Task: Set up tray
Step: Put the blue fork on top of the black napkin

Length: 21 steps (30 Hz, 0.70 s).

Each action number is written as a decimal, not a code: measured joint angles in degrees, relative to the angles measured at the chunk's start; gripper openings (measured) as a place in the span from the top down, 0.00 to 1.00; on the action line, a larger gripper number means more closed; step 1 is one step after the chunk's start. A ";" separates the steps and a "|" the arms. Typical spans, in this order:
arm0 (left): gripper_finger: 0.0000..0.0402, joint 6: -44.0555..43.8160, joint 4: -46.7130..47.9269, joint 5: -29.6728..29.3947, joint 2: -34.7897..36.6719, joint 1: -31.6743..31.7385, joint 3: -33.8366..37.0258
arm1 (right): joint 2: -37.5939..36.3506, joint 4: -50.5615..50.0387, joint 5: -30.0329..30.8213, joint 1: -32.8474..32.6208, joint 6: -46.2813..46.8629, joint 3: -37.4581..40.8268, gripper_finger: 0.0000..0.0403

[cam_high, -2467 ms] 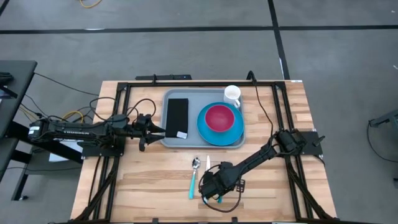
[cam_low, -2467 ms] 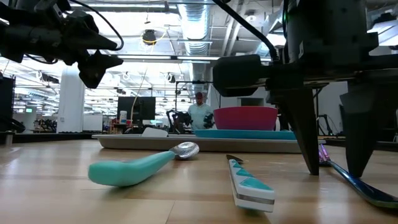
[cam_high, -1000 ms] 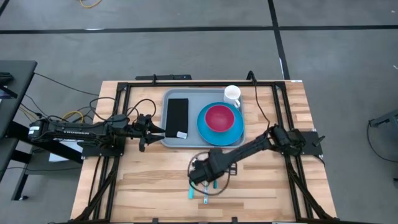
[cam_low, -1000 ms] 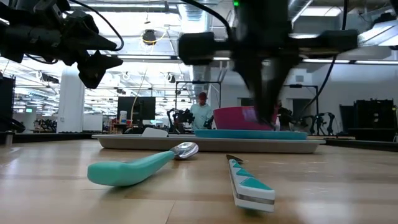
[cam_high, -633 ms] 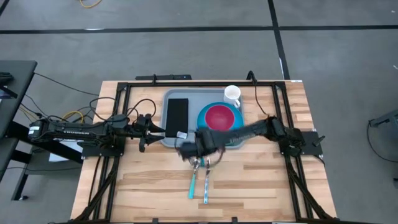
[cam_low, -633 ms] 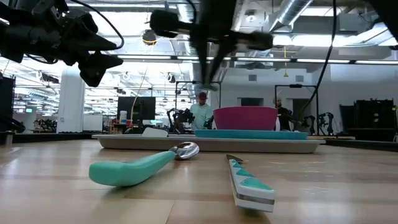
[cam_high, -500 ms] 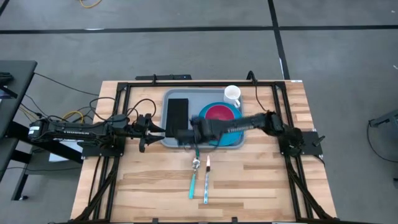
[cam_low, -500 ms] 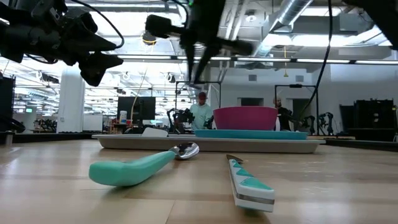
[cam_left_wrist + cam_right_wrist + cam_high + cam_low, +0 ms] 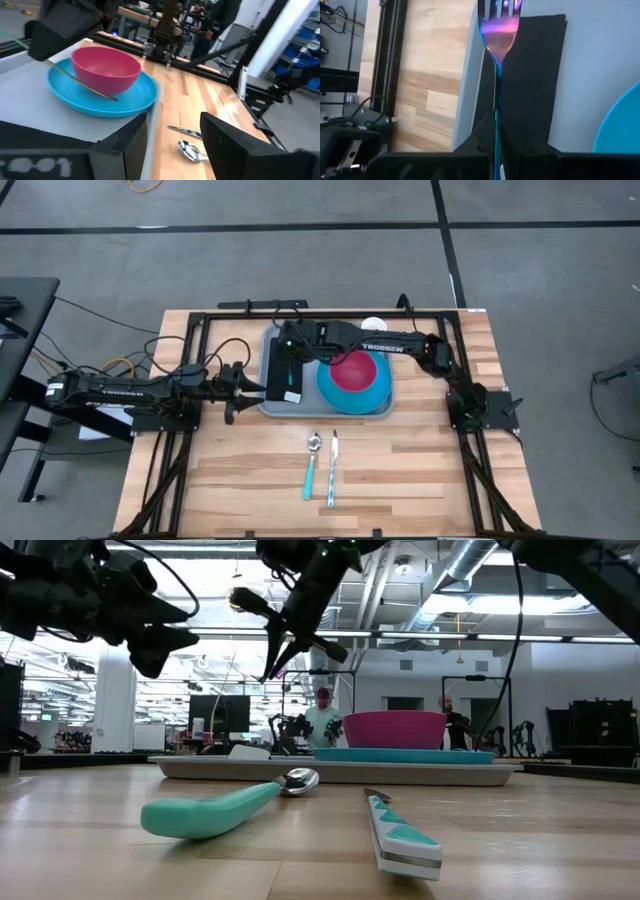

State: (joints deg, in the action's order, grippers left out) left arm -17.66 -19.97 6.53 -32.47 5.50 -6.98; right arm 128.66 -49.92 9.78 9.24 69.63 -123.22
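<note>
The grey-blue tray (image 9: 308, 398) lies at the table's far middle. It carries a black napkin (image 9: 285, 370) and a blue plate (image 9: 375, 395) with a pink bowl (image 9: 353, 370). My right gripper (image 9: 289, 344) hangs over the napkin, shut on a shiny fork (image 9: 499, 30). The fork also shows as a thin line (image 9: 82, 82) in front of the bowl. My left gripper (image 9: 243, 385) stands open at the tray's left edge, both fingertips just reaching it. A white cup (image 9: 372, 325) at the tray's far right is partly hidden by my right arm. My right gripper pinches the fork's handle (image 9: 496, 117) between its two fingers, coming from above. The tines (image 9: 500, 7) stick out past the fingertips. The fork is lifted clear, above the black napkin (image 9: 535, 75).
A teal-handled spoon (image 9: 311, 463) and a knife (image 9: 333, 470) lie side by side on the bare wood near the table's front middle. Black frame rails (image 9: 190, 350) run along the table's left, right and far sides.
My right gripper has carried the fork up from above the spoon and knife toward the table's far edge and left, across the tray's near rim, to a place over the black napkin. It was part open before and is now shut. Spoon and knife have not moved.
</note>
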 joint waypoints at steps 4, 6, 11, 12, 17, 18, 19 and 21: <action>0.58 -5.77 0.81 -6.14 0.00 0.00 -0.04 | 0.00 2.24 -0.77 0.06 -1.36 0.00 1.00; 0.58 -10.46 3.44 -9.26 -0.06 0.51 -0.09 | 0.00 4.51 -0.67 -0.65 -2.13 0.00 1.00; 0.58 -16.49 6.97 -10.26 -0.99 2.90 -0.07 | -0.04 6.75 0.63 -2.34 -2.65 0.00 1.00; 0.58 -17.00 6.47 -10.30 -1.09 3.36 -0.07 | -0.04 6.74 1.49 -2.63 -2.78 0.00 1.00; 0.58 -20.41 1.26 -10.36 -1.27 5.86 -0.08 | -0.04 6.79 5.71 -3.66 -5.04 0.00 1.00; 0.58 -21.35 0.57 -10.24 -1.27 6.30 -0.07 | -0.04 6.98 6.11 -3.72 -5.20 0.00 1.00; 0.58 -22.31 -0.02 -10.13 -1.28 6.69 -0.07 | -0.04 7.36 6.58 -3.72 -5.20 0.00 1.00; 0.58 -24.33 -0.44 -10.02 -1.29 7.25 -0.07 | -0.04 8.66 6.82 -3.76 -6.17 0.00 1.00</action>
State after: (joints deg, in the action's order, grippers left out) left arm -41.99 -20.40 -3.49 -33.76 12.75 -7.05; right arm 128.62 -41.27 16.60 5.48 63.46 -123.22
